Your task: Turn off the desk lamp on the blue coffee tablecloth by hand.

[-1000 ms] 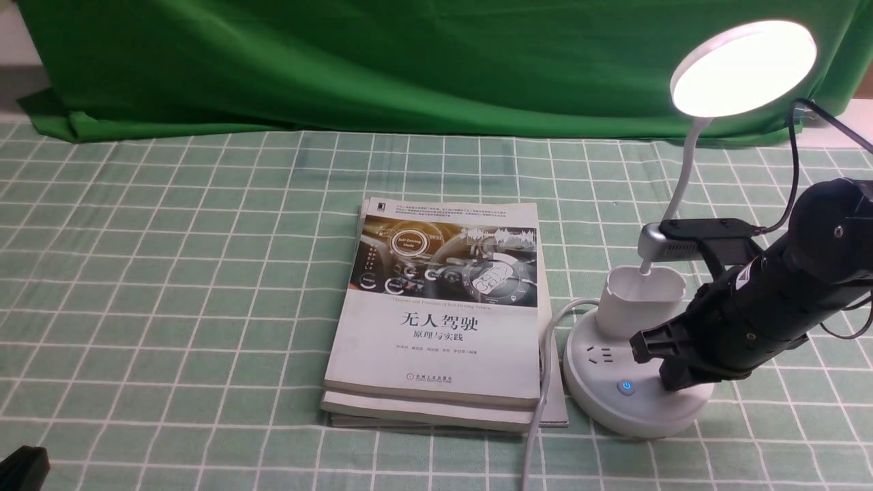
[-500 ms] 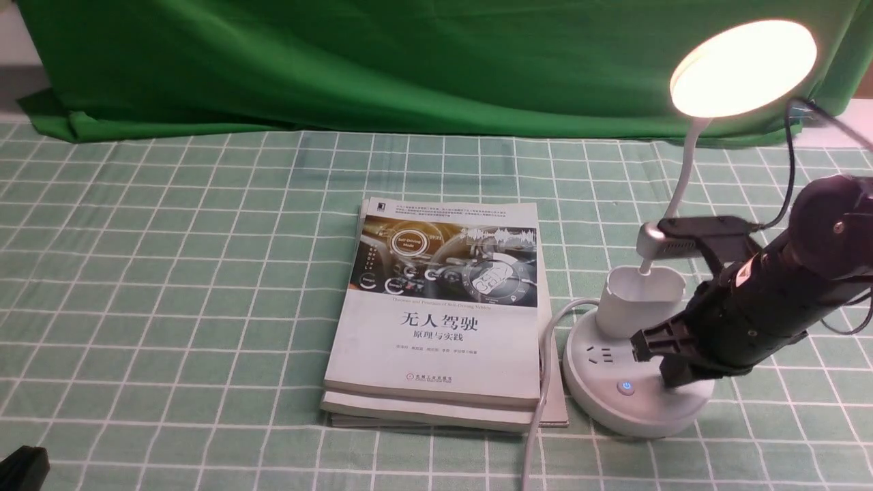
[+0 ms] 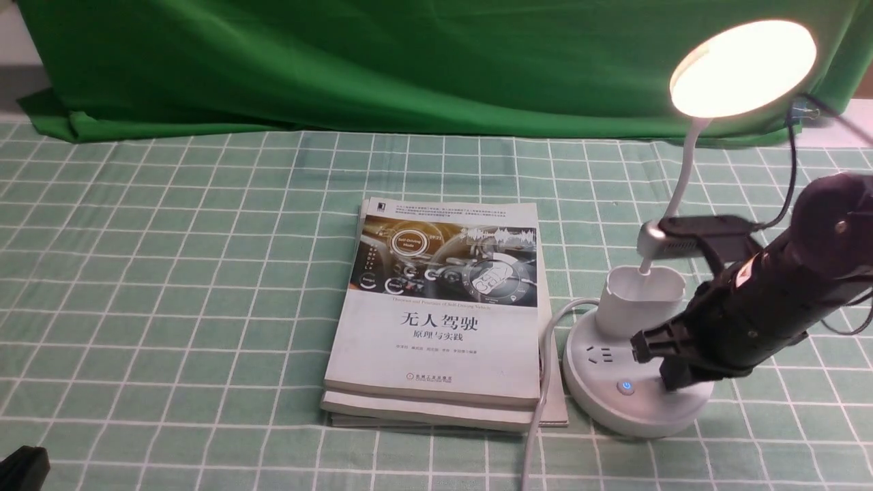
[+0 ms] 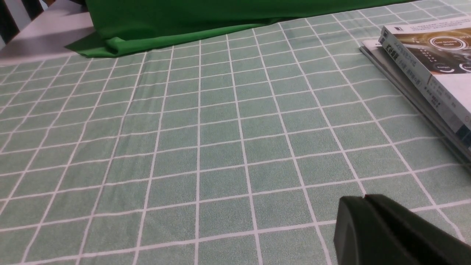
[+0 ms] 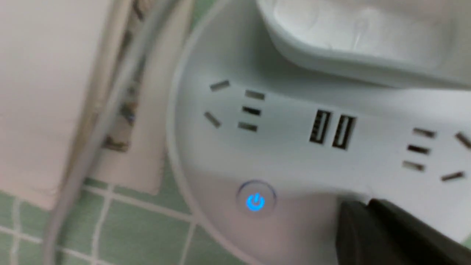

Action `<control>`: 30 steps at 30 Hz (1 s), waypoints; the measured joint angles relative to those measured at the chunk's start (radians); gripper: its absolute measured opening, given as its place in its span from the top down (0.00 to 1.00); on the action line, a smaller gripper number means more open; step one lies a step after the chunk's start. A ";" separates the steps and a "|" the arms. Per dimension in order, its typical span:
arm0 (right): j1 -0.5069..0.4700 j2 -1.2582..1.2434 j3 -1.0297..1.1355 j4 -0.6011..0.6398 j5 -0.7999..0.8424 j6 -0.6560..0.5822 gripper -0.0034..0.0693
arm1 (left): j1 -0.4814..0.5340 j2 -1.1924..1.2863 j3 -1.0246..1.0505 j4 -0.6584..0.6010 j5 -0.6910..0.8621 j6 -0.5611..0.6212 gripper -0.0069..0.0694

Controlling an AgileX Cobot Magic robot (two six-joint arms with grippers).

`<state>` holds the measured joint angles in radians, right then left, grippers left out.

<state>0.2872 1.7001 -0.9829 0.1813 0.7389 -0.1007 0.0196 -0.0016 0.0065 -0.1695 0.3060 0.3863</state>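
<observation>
The desk lamp stands at the right of the mint grid tablecloth (image 3: 170, 273). Its disc head (image 3: 743, 68) glows warm yellow. Its round base (image 3: 614, 409) carries sockets and a blue-lit power button (image 3: 625, 387), which also shows in the right wrist view (image 5: 255, 201). My right gripper (image 3: 672, 382) is shut and its tip (image 5: 362, 204) sits on or just above the base, to the right of that button. Any second button is hidden under it. My left gripper (image 4: 364, 198) is shut and empty, low over the cloth at the near left (image 3: 20, 467).
A stack of books (image 3: 443, 314) lies just left of the lamp base and also shows in the left wrist view (image 4: 430, 62). The lamp's white cord (image 3: 542, 409) runs between them toward the front edge. A deep-green backdrop cloth (image 3: 341, 61) hangs behind.
The lamp head's light went from bright white to warm yellow and is still lit. My right arm is in about the same place over the base. The left arm has not moved.
</observation>
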 joint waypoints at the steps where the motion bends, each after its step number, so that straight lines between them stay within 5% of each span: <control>1: 0.000 0.005 -0.002 0.000 0.000 0.000 0.90 | 0.000 0.000 0.000 0.000 0.000 0.000 0.91; 15: -0.001 -0.083 0.002 0.000 0.012 -0.004 0.90 | 0.000 0.000 0.000 0.000 0.000 0.000 0.91; 30: 0.025 -0.663 0.287 0.000 0.047 0.035 0.89 | 0.000 0.000 0.000 0.000 0.000 0.000 0.91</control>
<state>0.3117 1.0375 -0.6959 0.1813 0.7861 -0.0661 0.0196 -0.0016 0.0065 -0.1695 0.3060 0.3863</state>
